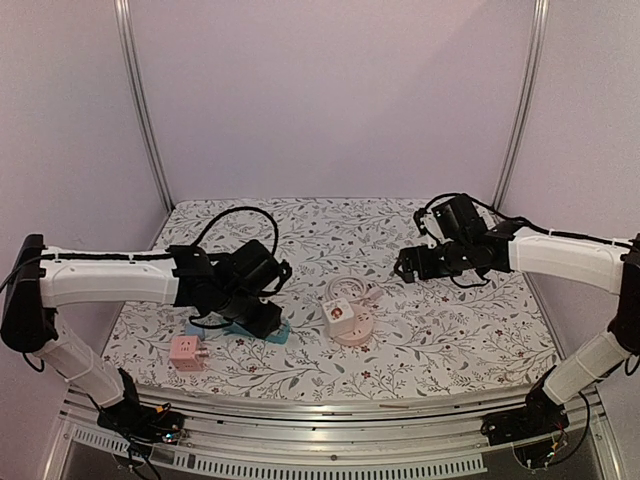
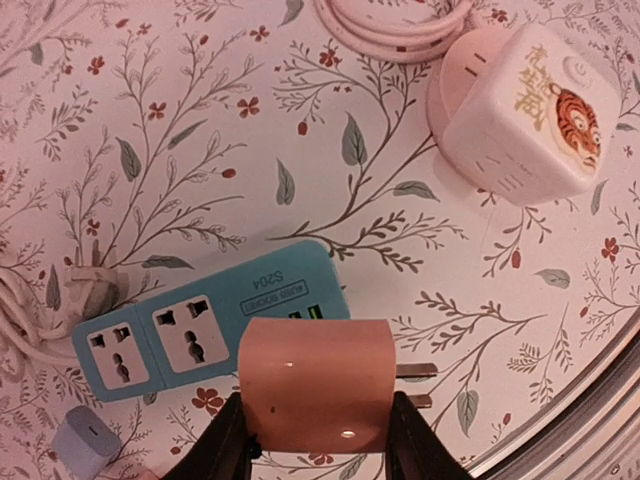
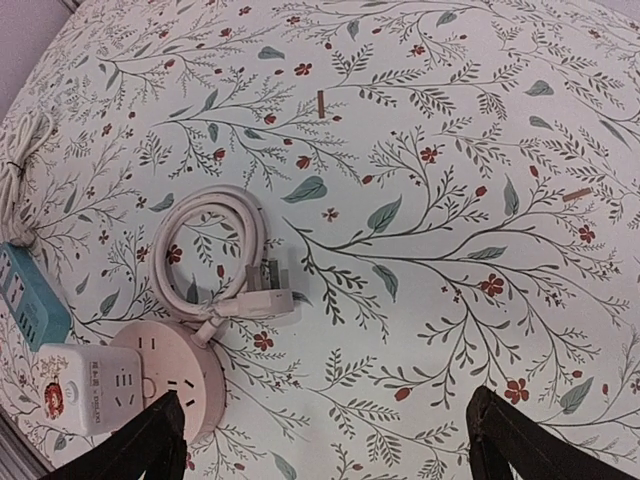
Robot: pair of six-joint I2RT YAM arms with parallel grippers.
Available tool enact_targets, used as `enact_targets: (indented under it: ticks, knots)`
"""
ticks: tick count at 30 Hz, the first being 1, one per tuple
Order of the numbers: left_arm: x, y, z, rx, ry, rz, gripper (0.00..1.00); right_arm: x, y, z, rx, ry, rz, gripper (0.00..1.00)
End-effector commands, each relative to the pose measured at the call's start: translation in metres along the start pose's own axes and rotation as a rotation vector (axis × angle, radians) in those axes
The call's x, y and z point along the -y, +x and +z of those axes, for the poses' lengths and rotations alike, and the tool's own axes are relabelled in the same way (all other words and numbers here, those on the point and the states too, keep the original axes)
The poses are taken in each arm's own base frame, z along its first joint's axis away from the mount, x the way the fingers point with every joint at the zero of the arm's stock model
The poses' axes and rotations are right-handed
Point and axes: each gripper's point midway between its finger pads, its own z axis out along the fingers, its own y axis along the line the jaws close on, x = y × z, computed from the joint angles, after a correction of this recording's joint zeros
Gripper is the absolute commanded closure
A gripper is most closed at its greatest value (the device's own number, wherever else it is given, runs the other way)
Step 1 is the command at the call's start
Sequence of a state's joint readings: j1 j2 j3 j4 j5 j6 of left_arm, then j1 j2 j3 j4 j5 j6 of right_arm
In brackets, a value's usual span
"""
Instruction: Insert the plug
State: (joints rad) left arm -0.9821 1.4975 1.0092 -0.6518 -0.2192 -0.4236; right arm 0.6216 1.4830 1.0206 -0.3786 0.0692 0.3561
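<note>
We pinch the plug (image 2: 315,385) in our left claw (image 2: 318,445), above the blue strip (image 2: 190,330), prongs pointing sideways. Our right claw (image 3: 325,440) hangs spread over the worktop (image 3: 450,150).

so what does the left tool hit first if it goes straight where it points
Probably the blue rectangular power strip, just beyond the pink plug block the left tool grips; depth is unclear.

Bench (image 1: 450,340) is carrying one blue power strip (image 2: 200,330) showing two universal sockets, one round pink socket hub (image 3: 185,370), one coiled white cord (image 3: 215,195), one tiger-print cube adapter (image 2: 525,110) and one pink cube socket (image 1: 187,352). One pink two-prong plug (image 2: 315,385) is showing. Two pincers are showing: left pincer (image 2: 318,440), right pincer (image 3: 335,440).
</note>
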Motion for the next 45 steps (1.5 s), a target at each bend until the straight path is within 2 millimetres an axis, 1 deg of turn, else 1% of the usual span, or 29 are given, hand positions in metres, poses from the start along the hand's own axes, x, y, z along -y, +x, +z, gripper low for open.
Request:
enact_targets:
  ticks: [1,7,10,14,23,27,32,35,37,40,45]
  knots:
    - [0.025,-0.033,-0.017,0.152,0.028,0.125,0.81,-0.027,-0.005,-0.012,0.025,-0.146,0.007,0.04]
    - [0.056,-0.056,-0.025,0.277,0.069,0.246,0.82,-0.05,-0.004,-0.02,0.024,-0.287,0.014,0.04]
    - [0.068,-0.064,-0.027,0.327,0.077,0.298,0.84,-0.065,-0.004,-0.03,0.03,-0.375,0.017,0.04]
    - [0.079,-0.07,-0.026,0.372,0.067,0.375,0.84,-0.081,-0.003,-0.042,0.019,-0.47,0.011,0.04]
    - [0.099,-0.076,-0.021,0.417,0.035,0.546,0.89,-0.107,0.0,-0.056,-0.028,-0.597,0.03,0.05]
    - [0.111,-0.081,-0.024,0.454,0.05,0.582,0.9,-0.121,0.006,-0.056,-0.071,-0.644,0.029,0.06]
    - [0.121,-0.086,-0.026,0.489,0.081,0.618,0.9,-0.145,0.023,-0.044,-0.171,-0.703,0.029,0.09]
    - [0.126,-0.088,-0.027,0.504,0.102,0.632,0.9,-0.159,0.033,-0.041,-0.212,-0.742,0.017,0.12]
    - [0.13,-0.089,-0.029,0.516,0.12,0.639,0.9,-0.168,0.036,-0.043,-0.226,-0.784,0.012,0.14]
    - [0.136,-0.089,-0.031,0.529,0.148,0.648,0.9,-0.174,0.037,-0.045,-0.233,-0.826,0.022,0.17]
    - [0.144,-0.09,-0.034,0.545,0.185,0.665,0.9,-0.182,0.041,-0.042,-0.259,-0.854,0.029,0.29]
